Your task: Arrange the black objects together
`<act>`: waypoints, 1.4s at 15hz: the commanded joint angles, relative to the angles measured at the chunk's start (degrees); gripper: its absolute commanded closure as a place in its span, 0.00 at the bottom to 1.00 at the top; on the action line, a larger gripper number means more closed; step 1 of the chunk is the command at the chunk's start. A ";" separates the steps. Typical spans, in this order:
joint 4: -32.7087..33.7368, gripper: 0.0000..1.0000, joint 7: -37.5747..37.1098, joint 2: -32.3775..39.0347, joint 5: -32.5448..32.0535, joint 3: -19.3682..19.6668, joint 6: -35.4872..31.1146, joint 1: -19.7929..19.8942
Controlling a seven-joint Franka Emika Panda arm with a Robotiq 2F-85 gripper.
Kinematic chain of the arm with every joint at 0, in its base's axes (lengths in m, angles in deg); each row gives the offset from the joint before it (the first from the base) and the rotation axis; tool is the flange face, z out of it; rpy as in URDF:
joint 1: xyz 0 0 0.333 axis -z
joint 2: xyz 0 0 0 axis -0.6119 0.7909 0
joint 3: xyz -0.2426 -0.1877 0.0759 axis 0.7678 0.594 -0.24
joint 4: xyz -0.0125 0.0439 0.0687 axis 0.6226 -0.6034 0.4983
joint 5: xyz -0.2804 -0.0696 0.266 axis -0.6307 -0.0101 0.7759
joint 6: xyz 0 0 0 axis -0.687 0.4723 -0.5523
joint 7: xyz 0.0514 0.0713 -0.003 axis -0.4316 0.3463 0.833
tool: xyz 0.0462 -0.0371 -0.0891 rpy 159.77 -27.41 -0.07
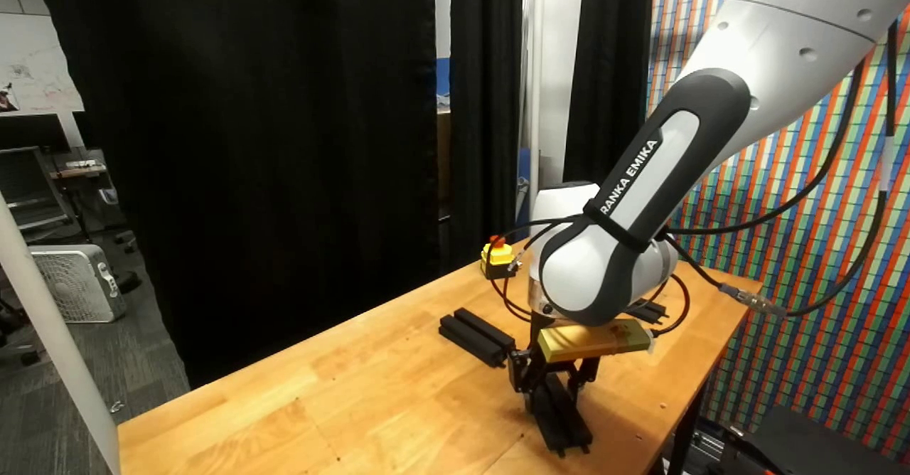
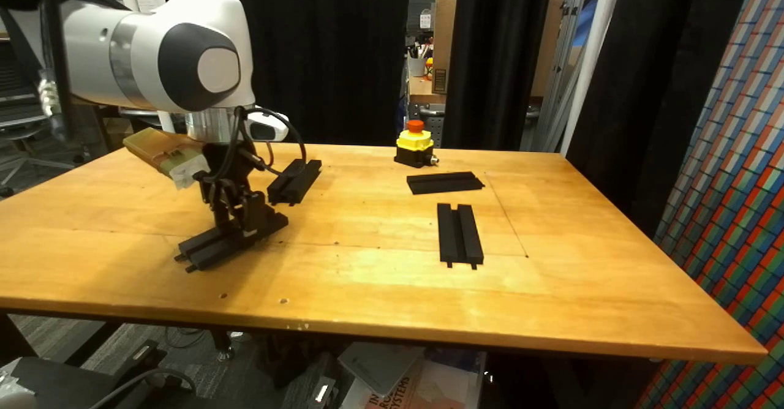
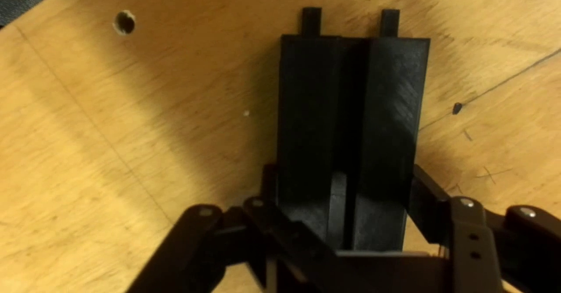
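Clasping a black bar's (image 3: 377, 128) edges, the tool (image 3: 345, 196) has tabletop (image 3: 184, 122) either side.

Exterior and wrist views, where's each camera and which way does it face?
In an exterior view: raised, looking down across the table; arm at upper right.
In an exterior view: beyond the table's near edge, facing black curtains; arm at upper left.
Wrist view: on the arm, looking down at a black bar; gripper at bottom.
Both exterior views share table, arm, black curtains.
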 commanded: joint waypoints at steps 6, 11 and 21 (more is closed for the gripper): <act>-0.41 0.54 -12.74 -5.43 -19.00 4.10 4.49 0.34; 2.68 0.54 -11.38 -7.36 -23.46 2.30 7.54 1.09; 18.34 0.54 13.12 0.37 -20.99 0.91 14.04 0.78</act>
